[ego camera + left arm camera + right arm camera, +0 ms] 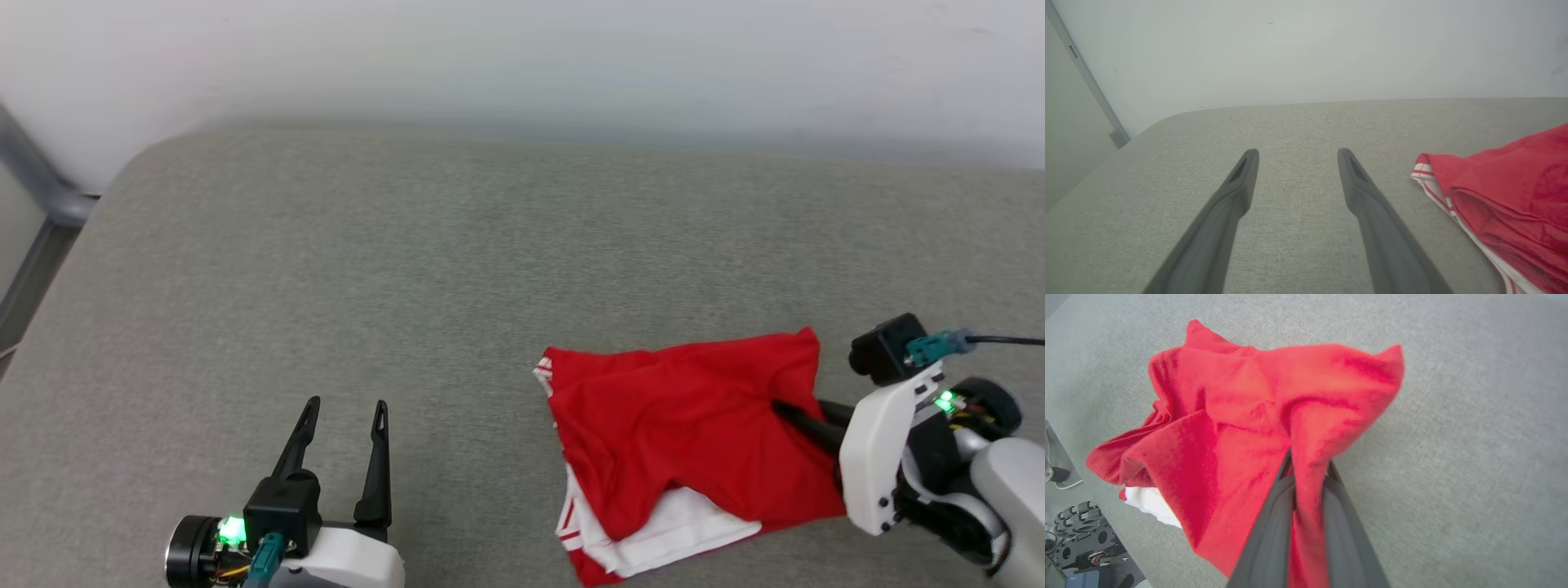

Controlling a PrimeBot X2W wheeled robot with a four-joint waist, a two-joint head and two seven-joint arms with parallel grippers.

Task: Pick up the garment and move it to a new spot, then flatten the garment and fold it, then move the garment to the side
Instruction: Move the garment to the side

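Red shirt (686,425) lies bunched on the grey bench (408,286); the right claw (1308,469) pinches a fold, likely to lift it, while the left claw (344,404) hangs open and empty.

Grey fabric-covered surface (408,286) against a pale wall (522,57), grey metal frame (41,196) at left

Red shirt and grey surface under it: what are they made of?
The red shirt with white striped trim looks like thin, soft, matte knit fabric, possibly polyester: it drapes in loose folds. The grey padded surface seems woven upholstery cloth, matte, with a fine speckled weave.
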